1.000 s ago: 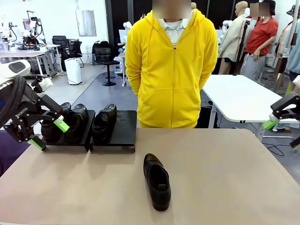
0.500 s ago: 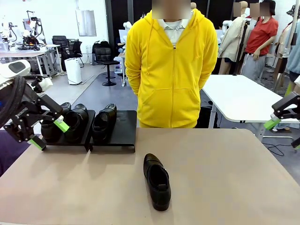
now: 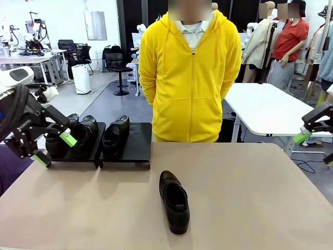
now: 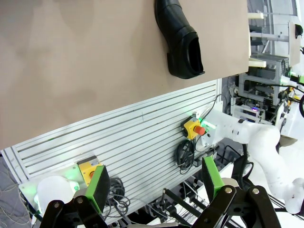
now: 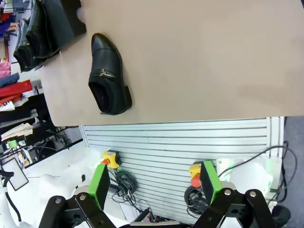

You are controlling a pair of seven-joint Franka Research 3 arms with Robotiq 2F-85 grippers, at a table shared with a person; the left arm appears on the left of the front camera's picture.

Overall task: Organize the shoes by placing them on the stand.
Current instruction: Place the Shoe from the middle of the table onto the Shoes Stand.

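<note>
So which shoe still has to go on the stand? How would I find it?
Look at the big tan table, in front of the person in the yellow hoodie. Near its middle lies one black shoe flat on the tabletop. The other three shoes sit on the black stand at the far left; this one lies alone.

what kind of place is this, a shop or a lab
Most likely a robotics lab or test workshop: more robot arms sit on a bench at the back, office chairs stand around, and emergency-stop buttons sit beside the table.

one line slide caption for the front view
Three shoes on the stand, one shoe left on the table, both grippers open.
</note>
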